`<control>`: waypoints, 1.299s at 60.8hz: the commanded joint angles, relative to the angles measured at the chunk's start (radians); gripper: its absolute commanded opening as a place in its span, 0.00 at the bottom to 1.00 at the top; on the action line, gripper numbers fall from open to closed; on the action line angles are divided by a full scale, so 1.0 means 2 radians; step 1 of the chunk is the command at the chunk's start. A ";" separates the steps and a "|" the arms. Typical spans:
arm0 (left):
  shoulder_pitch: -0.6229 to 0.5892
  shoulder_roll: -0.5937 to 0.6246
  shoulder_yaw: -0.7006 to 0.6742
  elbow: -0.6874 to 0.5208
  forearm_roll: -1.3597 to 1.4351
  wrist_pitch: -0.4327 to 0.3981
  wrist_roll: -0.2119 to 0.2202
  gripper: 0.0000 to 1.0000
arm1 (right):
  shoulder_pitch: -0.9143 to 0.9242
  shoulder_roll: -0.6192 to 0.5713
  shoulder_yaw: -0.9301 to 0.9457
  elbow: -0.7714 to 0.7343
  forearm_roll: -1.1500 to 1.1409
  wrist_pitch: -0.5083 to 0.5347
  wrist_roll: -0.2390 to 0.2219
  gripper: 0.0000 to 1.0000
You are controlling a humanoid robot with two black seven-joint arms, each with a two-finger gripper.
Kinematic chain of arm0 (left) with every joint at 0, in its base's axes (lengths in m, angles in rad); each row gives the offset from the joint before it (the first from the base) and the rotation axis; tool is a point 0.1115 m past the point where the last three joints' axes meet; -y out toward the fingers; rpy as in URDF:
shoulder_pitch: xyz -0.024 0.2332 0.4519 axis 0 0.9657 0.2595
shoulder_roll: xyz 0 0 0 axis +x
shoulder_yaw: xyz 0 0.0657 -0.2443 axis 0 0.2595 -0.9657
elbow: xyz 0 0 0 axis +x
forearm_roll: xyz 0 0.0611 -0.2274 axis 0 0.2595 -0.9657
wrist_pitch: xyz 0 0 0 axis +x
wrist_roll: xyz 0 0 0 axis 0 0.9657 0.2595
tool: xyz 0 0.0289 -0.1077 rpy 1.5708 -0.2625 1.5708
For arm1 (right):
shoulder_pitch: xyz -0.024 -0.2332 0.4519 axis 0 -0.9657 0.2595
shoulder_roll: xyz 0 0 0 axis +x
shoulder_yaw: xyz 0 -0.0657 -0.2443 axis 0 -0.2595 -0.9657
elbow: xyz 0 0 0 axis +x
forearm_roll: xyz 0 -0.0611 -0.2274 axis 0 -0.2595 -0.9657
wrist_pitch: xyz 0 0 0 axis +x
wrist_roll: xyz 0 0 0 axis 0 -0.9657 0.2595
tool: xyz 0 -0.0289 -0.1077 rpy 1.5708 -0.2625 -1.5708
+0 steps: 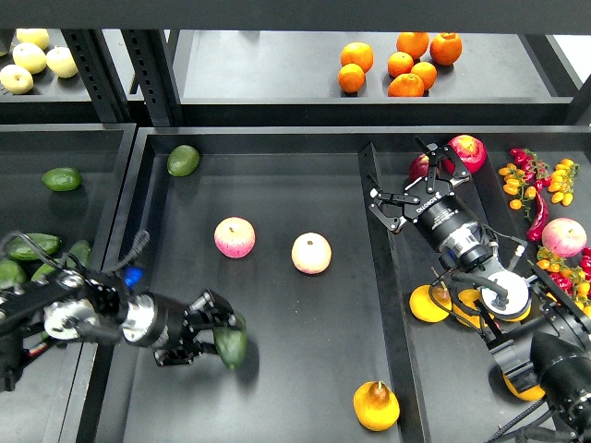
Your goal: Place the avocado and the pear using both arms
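The dark green avocado point(232, 349) is held in my left gripper point(220, 336), which is shut on it low over the front left of the middle tray point(305, 369). The pear point(376, 405), orange-yellow with a brownish neck, lies on the same tray near its front edge, well to the right of the avocado. My right gripper point(406, 183) is open and empty, over the back left part of the right tray point(395, 305), close to the divider wall. It is far from the pear.
Two pink-yellow apples point(235, 237) point(311, 253) lie mid-tray, a brighter green avocado point(183, 160) at its back left. Red apples point(466, 150), peppers, tomatoes and orange-yellow fruit point(428, 304) fill the right tray. More avocados point(62, 179) lie in the left bin. Oranges point(406, 66) sit on the shelf.
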 commanded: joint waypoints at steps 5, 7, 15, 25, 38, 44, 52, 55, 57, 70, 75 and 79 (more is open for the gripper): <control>0.002 0.026 -0.019 0.017 -0.024 0.000 0.000 0.07 | 0.001 0.000 -0.002 0.001 0.000 0.000 0.000 0.99; 0.003 0.030 -0.022 0.021 -0.026 0.000 0.000 0.07 | 0.001 0.000 -0.002 0.002 0.000 0.000 0.000 0.99; 0.009 0.042 -0.028 0.037 -0.028 0.000 0.000 0.07 | 0.000 0.000 0.000 0.003 0.000 0.000 0.000 0.99; 0.018 0.049 -0.033 0.073 -0.047 0.000 0.000 0.07 | 0.000 0.000 0.000 0.003 0.000 0.000 0.000 0.99; 0.022 0.052 -0.036 0.109 -0.052 0.000 0.000 0.08 | 0.000 0.000 0.000 0.003 0.000 0.000 0.000 0.99; 0.027 0.052 -0.036 0.126 -0.052 0.000 0.000 0.08 | 0.000 0.000 0.000 0.003 0.000 0.000 0.000 0.99; 0.039 0.052 -0.036 0.149 -0.052 0.000 0.000 0.08 | -0.001 0.000 -0.001 0.003 -0.001 0.000 0.000 0.99; 0.043 0.052 -0.036 0.156 -0.052 0.000 0.000 0.09 | -0.001 0.000 -0.001 0.003 -0.001 0.000 0.000 0.99; 0.045 0.052 -0.036 0.161 -0.053 0.000 0.000 0.09 | -0.001 0.000 -0.001 0.003 -0.001 0.000 -0.001 0.99; 0.054 0.048 -0.036 0.189 -0.053 0.000 0.000 0.09 | -0.001 0.000 -0.001 0.003 -0.001 0.000 -0.001 0.99; 0.057 0.047 -0.036 0.196 -0.053 0.000 0.000 0.09 | -0.001 0.000 -0.002 0.003 -0.001 0.000 0.000 0.99; 0.059 0.047 -0.035 0.200 -0.053 0.000 0.000 0.09 | -0.001 0.000 -0.002 0.003 -0.001 0.000 -0.001 0.99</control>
